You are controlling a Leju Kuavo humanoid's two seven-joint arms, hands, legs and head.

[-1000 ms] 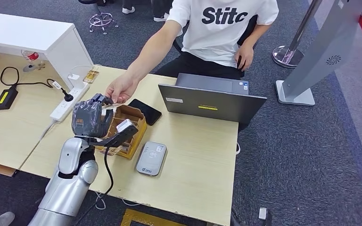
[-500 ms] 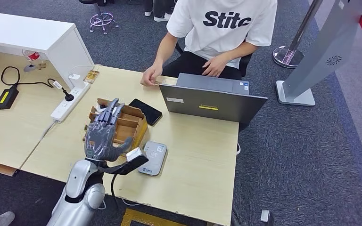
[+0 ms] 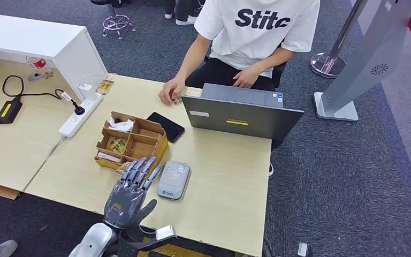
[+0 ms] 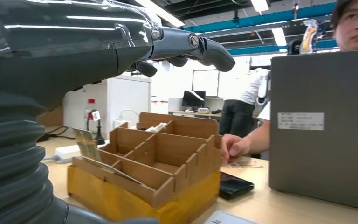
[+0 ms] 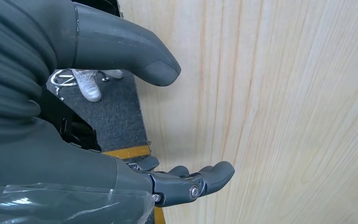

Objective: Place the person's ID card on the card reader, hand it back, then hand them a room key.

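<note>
Hovering low in the frame, my left hand [image 3: 127,194] spreads empty fingers beside the card reader [image 3: 173,179]; the card lies by the person's hand [image 3: 170,91], handed over; my right hand [image 5: 121,116] hangs loosely open too.

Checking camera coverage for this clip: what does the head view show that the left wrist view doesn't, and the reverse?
Head view alone: the grey card reader seen whole.

Left wrist view alone: a card standing upright in the box's near compartment, and office background.

Both: the open left hand, the cardboard organizer box, the black phone and the laptop.
</note>
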